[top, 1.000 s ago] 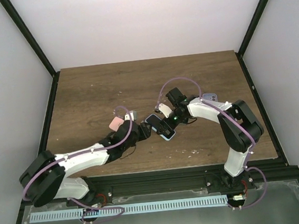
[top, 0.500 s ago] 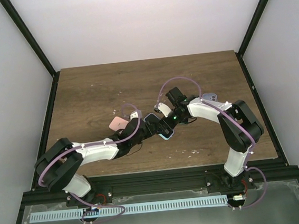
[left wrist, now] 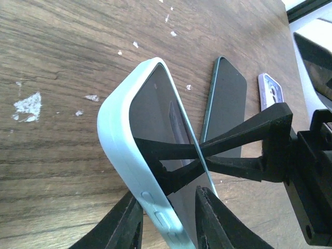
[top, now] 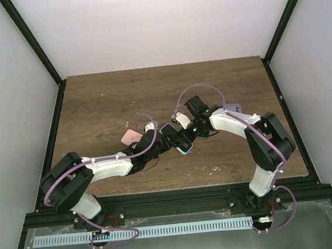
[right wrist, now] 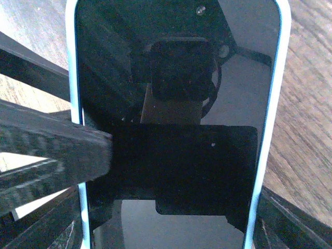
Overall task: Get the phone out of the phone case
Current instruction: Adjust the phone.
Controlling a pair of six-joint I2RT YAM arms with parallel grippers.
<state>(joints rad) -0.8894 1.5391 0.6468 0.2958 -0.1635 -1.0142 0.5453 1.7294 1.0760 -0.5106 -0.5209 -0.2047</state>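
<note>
The phone [right wrist: 176,78], its dark screen facing the right wrist camera, sits in a light blue case [left wrist: 124,135] and is held tilted above the table. My left gripper [left wrist: 167,197] is closing on the case's long side, one finger at its back and one on the screen side. My right gripper [right wrist: 174,223] is shut across the width of the cased phone, its fingers [left wrist: 249,135] crossing in from the right. In the top view the left gripper [top: 166,141] and right gripper [top: 186,135] meet at the case [top: 184,150], mid-table.
A bare dark phone [left wrist: 228,104] lies flat on the wood just beyond the held one. A purple case [left wrist: 270,91] lies further right, also in the top view [top: 233,107]. A pink case [top: 130,136] lies by the left arm.
My left arm has swung in and its gripper is closing on the long side of the cased phone. The phone has shifted slightly up and left; the right arm has barely moved.
</note>
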